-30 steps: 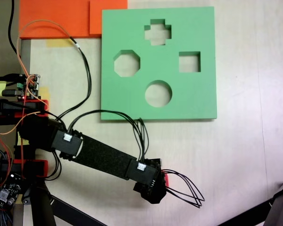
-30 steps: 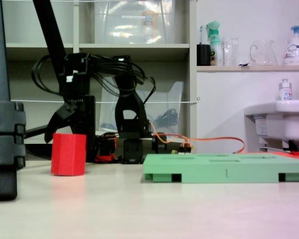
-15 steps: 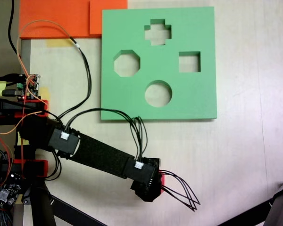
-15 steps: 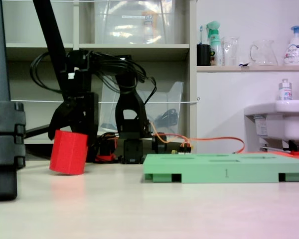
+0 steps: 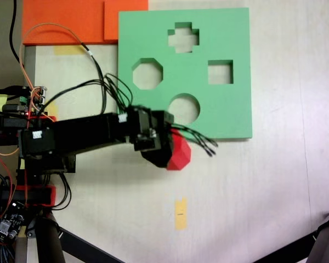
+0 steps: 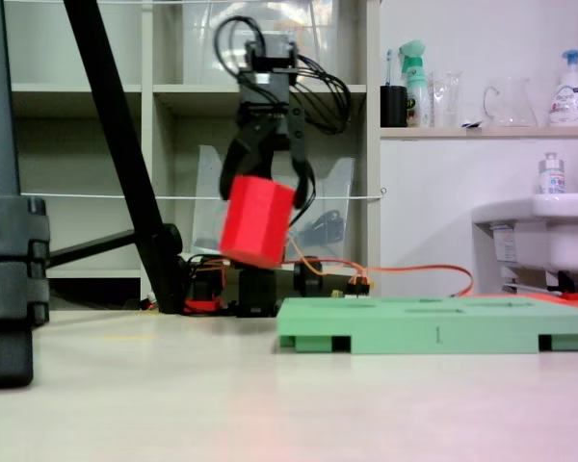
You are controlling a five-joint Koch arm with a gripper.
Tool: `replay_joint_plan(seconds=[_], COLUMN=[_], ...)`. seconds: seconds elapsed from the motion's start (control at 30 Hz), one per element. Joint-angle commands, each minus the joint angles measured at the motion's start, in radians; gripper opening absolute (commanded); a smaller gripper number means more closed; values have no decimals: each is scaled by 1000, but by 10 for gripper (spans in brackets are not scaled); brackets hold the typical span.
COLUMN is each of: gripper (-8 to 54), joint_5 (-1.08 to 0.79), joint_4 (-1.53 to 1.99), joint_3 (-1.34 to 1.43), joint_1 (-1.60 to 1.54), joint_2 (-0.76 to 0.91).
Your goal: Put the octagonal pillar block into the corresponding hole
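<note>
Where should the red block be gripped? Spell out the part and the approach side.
Grip the red block across two opposite flat side faces, coming from above, as the gripper does now. Its eight-sided prism shape offers parallel flats, and a top hold leaves the bottom free to enter the octagonal hole in the green board.

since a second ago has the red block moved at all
Yes. The red block, held by the gripper, has risen off the table and hangs tilted in the air. In a fixed view it has come up close to the green board's lower edge.
</note>
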Motion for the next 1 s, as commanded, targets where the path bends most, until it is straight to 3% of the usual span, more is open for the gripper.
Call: replay_joint_plan(seconds=[0.0, 0.13, 0.33, 0.97], gripper=[185, 185, 184, 185], joint_5=[141, 313, 411, 413], joint_4=[43, -57, -181, -259], joint_3=[-57, -66, -66, -66], joint_1=[-147, -359, -485, -623], joint_2=[44, 31, -20, -150])
